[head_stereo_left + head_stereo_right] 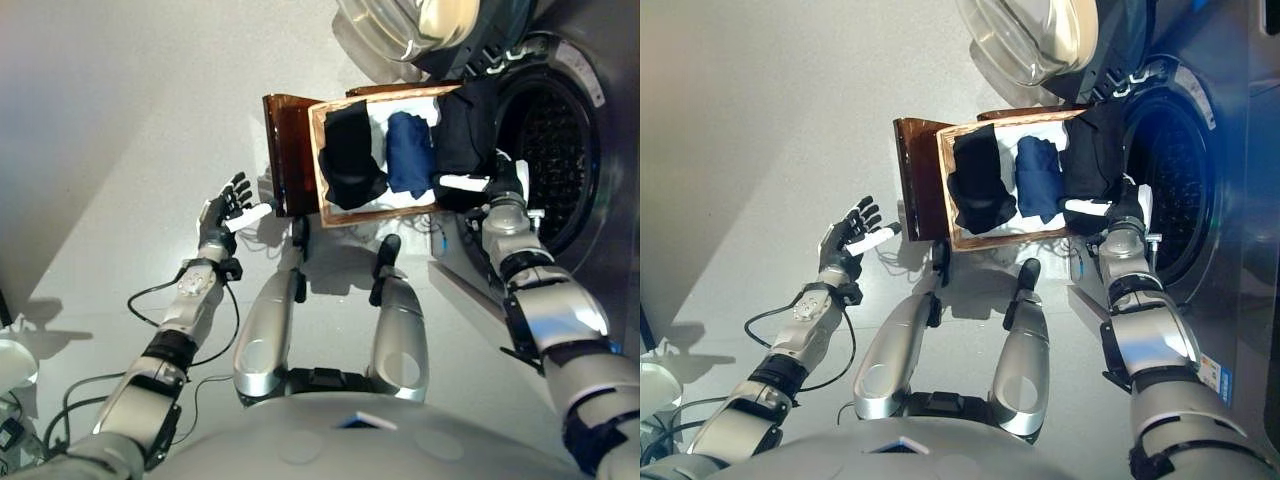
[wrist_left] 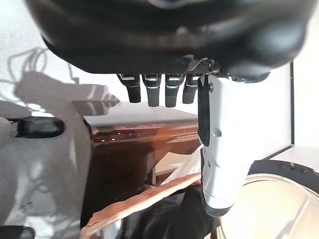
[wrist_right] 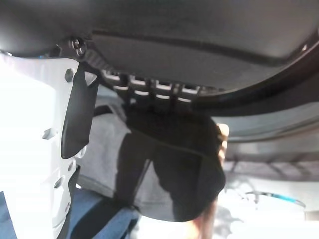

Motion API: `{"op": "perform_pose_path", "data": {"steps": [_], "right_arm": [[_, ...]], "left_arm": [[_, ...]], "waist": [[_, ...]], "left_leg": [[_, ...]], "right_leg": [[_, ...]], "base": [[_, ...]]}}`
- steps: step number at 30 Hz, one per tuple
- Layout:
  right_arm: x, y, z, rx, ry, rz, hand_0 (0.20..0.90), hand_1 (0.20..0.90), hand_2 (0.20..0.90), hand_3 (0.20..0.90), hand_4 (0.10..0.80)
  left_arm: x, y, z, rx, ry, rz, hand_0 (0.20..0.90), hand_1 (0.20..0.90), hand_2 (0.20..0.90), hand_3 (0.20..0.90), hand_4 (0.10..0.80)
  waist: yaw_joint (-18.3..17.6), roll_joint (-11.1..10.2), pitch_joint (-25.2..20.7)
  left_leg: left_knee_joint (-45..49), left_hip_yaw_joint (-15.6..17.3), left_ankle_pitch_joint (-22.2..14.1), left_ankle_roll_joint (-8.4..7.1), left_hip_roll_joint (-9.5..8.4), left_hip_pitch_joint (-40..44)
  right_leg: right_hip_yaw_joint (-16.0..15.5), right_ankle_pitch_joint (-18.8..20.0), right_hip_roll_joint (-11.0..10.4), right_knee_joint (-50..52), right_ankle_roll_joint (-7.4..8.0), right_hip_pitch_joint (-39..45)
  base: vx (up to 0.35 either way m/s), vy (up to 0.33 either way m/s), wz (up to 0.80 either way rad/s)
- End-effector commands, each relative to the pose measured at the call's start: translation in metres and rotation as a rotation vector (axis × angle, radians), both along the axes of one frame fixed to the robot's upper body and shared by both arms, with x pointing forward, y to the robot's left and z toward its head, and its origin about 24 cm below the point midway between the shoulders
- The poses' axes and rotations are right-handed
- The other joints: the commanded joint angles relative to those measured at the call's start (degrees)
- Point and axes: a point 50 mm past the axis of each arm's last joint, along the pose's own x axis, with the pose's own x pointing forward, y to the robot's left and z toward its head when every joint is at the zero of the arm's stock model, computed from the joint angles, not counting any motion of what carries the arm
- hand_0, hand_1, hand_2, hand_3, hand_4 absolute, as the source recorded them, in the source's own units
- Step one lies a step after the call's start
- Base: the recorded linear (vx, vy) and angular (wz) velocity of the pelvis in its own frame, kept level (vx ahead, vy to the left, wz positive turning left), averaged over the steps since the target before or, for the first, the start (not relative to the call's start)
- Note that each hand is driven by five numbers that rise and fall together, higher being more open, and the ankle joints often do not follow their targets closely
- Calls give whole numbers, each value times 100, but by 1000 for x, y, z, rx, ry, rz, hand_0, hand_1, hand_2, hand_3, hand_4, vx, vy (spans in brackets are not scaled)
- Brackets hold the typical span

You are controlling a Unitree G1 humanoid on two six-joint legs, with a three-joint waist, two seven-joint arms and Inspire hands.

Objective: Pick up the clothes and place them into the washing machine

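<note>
I am seeing a pale grey floor [image 1: 130, 120] carrying a wicker basket [image 1: 322, 180] beside the washing machine [image 1: 560, 160]. My right hand [image 1: 500, 185] is open at a black garment [image 1: 465, 135] at the basket's machine-side edge. My left hand [image 1: 225, 212] is hanging with fingers spread, empty.

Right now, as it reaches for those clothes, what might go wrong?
The right hand is on the black garment at the basket's edge nearest the washing machine drum; dangling cloth could snag on the rim or fall to the floor. The basket sits on a small brown stool, so a tug might shift it. The left hand hangs open, steadying nothing.
</note>
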Motion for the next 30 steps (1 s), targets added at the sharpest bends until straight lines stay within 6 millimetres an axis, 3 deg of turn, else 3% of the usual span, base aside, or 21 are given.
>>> {"op": "perform_pose_path", "data": {"steps": [1, 5, 16, 25, 27, 30], "right_arm": [[5, 9, 7, -74, -52, 40, 900, 900, 900, 900, 800], [12, 13, 18, -137, -85, 72, 900, 900, 900, 900, 800], [27, 15, 49, -196, -187, 56, 900, 900, 900, 900, 800], [30, 25, 40, -187, -108, 143, 900, 900, 900, 900, 800], [32, 26, 43, -173, -119, 160, 900, 900, 900, 900, 800], [32, 24, 44, -180, -117, 153, 900, 900, 900, 900, 800]], "left_arm": [[4, 11, 15, 17, -92, 62, 900, 900, 900, 900, 800], [7, 14, 20, 22, -108, 89, 900, 900, 900, 900, 800], [3, 22, 23, 10, -120, 148, 900, 900, 900, 900, 800], [6, 18, 24, 20, -122, 114, 900, 900, 900, 900, 800], [7, 20, 26, 23, -130, 123, 900, 900, 900, 900, 800], [8, 21, 29, 19, -143, 123, 900, 900, 900, 900, 800]], "waist": [[20, -330, -334], [-47, -354, -244], [-53, -392, -186], [23, -334, -206], [66, -315, -184], [98, -286, -176]], "left_leg": [[1451, 34, -1227, -457, 211, -91], [2132, -30, -1557, -471, 310, -389], [3066, -127, -1962, -476, 458, -950], [3396, -236, -2046, -448, 423, -1310], [3640, -270, -2268, -449, 448, -1421], [3710, -279, -2288, -437, 434, -1519]], "right_leg": [[147, 302, -80, 16, 73, 58], [196, -42, -46, 790, 9, -309], [256, -502, 30, 1779, -161, -887], [225, -708, 3, 2178, -240, -1215], [245, -931, 12, 2435, -235, -1328], [234, -952, 1, 2502, -241, -1427]], "base": [[-20, -34, -5], [-41, -16, -10], [-26, -24, -2], [-25, -19, 4], [31, -42, 6], [-3, -13, 8]]}}
